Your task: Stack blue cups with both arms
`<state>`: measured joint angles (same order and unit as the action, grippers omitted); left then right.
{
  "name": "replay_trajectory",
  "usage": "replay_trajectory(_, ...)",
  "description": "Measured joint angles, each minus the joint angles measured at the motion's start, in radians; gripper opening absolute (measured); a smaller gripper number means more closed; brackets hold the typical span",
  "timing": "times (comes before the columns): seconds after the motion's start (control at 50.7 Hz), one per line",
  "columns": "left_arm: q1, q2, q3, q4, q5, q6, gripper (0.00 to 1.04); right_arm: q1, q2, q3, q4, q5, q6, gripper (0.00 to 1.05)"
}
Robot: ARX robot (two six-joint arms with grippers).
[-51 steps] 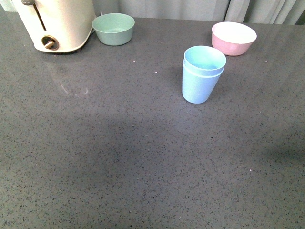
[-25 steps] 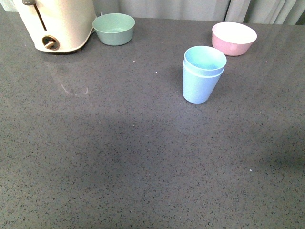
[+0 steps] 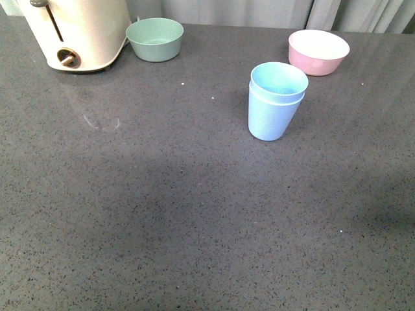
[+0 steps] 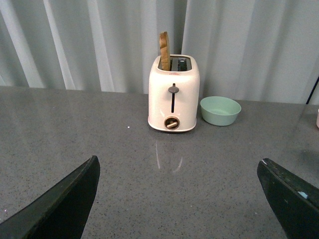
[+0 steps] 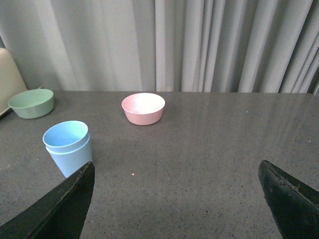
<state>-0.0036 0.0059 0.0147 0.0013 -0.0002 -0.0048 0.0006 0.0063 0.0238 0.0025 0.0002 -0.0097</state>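
Note:
The two light blue cups [image 3: 275,100] stand nested, one inside the other, upright on the grey counter right of centre in the front view. They also show in the right wrist view [image 5: 68,145], beside one finger. Neither arm shows in the front view. My left gripper [image 4: 178,167] is open and empty, its black fingers [image 4: 65,201] wide apart over bare counter, facing the toaster. My right gripper [image 5: 177,169] is open and empty, fingers [image 5: 289,199] wide apart, with the cups off to one side.
A cream toaster [image 3: 74,32] with a slice of bread [image 4: 164,45] stands at the back left. A green bowl [image 3: 154,39] sits beside it. A pink bowl [image 3: 318,52] sits at the back right. Grey curtains hang behind the counter [image 3: 162,214].

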Motion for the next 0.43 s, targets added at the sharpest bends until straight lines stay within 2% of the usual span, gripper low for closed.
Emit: replay_trajectory(0.434, 0.0, 0.0, 0.0, 0.0, 0.0, 0.0, 0.96, 0.0, 0.0, 0.0, 0.0, 0.0, 0.0, 0.96)
